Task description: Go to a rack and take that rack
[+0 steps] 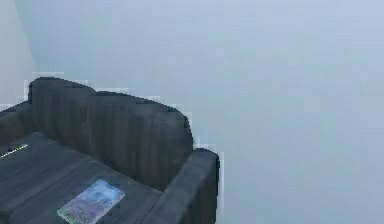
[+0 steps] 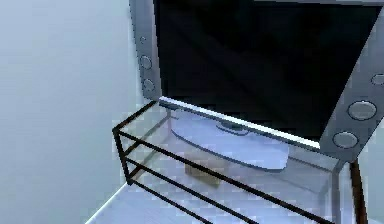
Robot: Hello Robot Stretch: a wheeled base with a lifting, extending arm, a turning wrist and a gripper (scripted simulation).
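In the arm side view a black metal-framed stand point(image 2: 128, 150) with glass shelves carries a large flat television point(image 2: 250, 60) on a silver base point(image 2: 232, 142). A small tan object point(image 2: 206, 171) lies on the stand's lower shelf, too small to name. In the forward view a dark grey sofa point(image 1: 110, 125) fills the lower left.
A flat bluish booklet point(image 1: 92, 200) lies on the sofa seat, and a thin pale item point(image 1: 14, 151) lies near the forward view's left edge. A plain pale wall point(image 1: 290, 90) stands behind the sofa. Silver speakers point(image 2: 356, 115) flank the television screen. Pale floor point(image 2: 110, 205) shows left of the stand.
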